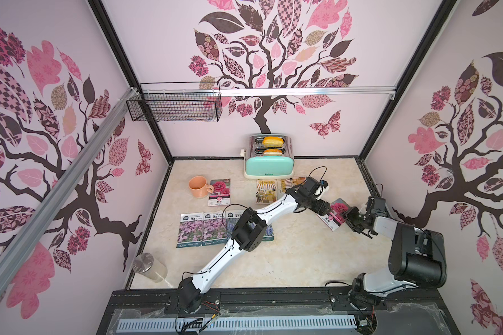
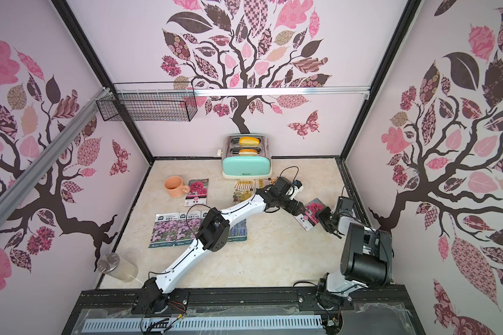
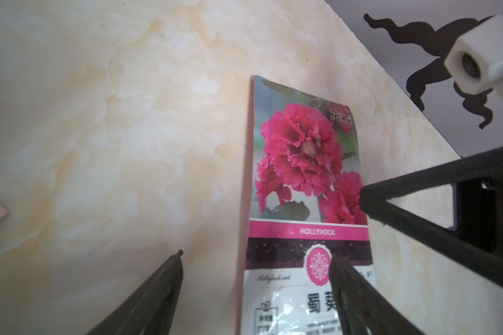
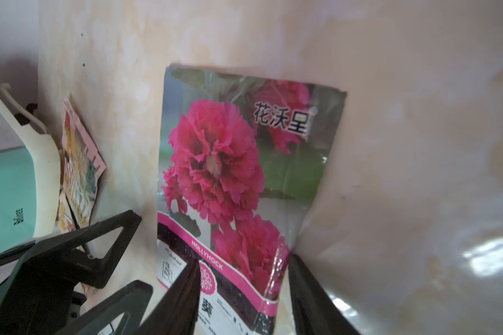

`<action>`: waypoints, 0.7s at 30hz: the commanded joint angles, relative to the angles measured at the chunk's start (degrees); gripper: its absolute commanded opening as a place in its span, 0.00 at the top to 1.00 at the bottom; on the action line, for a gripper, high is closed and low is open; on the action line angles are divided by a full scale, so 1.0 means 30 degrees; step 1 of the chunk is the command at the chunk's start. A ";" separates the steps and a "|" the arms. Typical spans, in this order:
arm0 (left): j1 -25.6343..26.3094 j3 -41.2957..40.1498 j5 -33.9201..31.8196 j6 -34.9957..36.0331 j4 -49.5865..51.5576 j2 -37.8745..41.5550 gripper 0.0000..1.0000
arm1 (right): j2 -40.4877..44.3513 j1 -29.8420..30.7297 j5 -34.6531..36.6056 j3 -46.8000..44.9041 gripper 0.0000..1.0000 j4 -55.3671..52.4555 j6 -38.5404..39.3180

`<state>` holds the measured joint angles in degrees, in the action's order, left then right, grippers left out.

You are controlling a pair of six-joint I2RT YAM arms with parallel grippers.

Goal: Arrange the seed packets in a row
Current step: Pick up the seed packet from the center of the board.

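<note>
A magenta hollyhock seed packet [image 1: 336,213] sits tilted near the right wall, between both grippers. My left gripper [image 3: 256,261] stands wide open, with one finger in front of the packet's label end [image 3: 288,290]. My right gripper [image 4: 244,261] straddles the same packet [image 4: 230,162] from the other side, its jaws still apart. Two pink-purple packets [image 1: 190,230] [image 1: 214,229] lie side by side, and a lavender packet [image 1: 269,235] next to them is mostly hidden under my left arm. Another magenta packet [image 1: 219,192] lies by the mug. Two orange shopfront packets [image 1: 265,190] [image 1: 288,184] lie before the toaster.
A mint toaster [image 1: 269,162] with bread stands at the back wall. A peach mug [image 1: 198,187] touches the far magenta packet. A glass jar [image 1: 149,266] lies at the front left corner. A wire basket [image 1: 174,106] hangs on the wall.
</note>
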<state>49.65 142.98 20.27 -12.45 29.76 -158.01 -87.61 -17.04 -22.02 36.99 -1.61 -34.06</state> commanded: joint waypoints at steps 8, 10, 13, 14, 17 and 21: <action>0.0150 -0.2852 0.0036 -0.1279 0.3605 0.0369 0.20 | -0.1163 0.0669 -0.0509 0.0718 0.51 -0.0695 0.0092; 0.0154 -0.2952 0.0201 -0.1357 0.3468 0.0331 0.20 | -0.1262 0.0669 -0.0511 0.0849 0.51 -0.0615 0.0081; 0.0150 -0.2890 0.0861 -0.1433 0.3455 0.0166 0.24 | -0.1347 0.0661 -0.0513 0.0911 0.51 -0.0423 -0.0052; 0.0163 -0.2821 0.1377 -0.1391 0.3537 0.0143 0.26 | -0.1402 0.0655 -0.0540 0.0980 0.51 -0.0369 -0.0096; 0.0165 -0.2554 0.1760 -0.1486 0.4191 -0.0122 0.29 | -0.1806 0.0667 -0.0767 0.1382 0.51 -0.0168 -0.0287; 0.0175 -0.2641 0.1533 -0.1523 0.5037 -0.0326 0.30 | -0.2223 0.0752 -0.1136 0.1731 0.53 0.0098 -0.0492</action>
<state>49.50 137.58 24.12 -15.27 32.99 -154.39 -92.77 -15.16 -24.69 41.30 -0.27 -34.76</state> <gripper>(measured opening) 0.702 0.479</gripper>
